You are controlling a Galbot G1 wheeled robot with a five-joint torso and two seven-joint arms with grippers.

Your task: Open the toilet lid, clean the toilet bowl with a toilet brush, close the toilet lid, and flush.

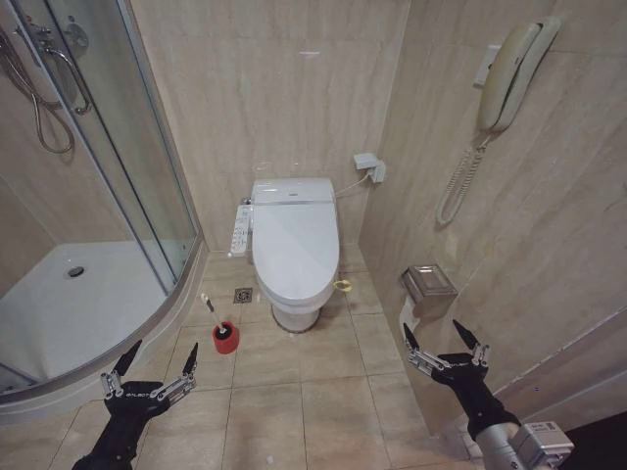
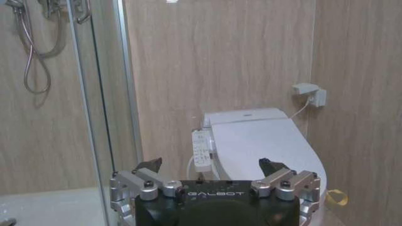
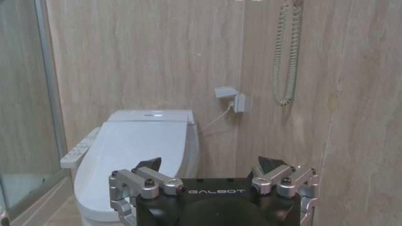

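Beige-tiled bathroom floor [image 1: 323, 392], with the toilet lid [image 1: 295, 245] down over the toilet bowl [image 1: 294, 315] at the back wall, the toilet brush [image 1: 210, 309] upright in its red holder [image 1: 226, 338], and my left gripper [image 1: 157, 361] and right gripper [image 1: 446, 336] both spread, empty, well short of the toilet.

I stood in a small beige-tiled bathroom: a white ceramic toilet [image 1: 294, 250] against the wall, a curved glass shower enclosure [image 1: 127, 176] on my left, a cream wall telephone [image 1: 511, 73], a steel paper holder [image 1: 429, 284].
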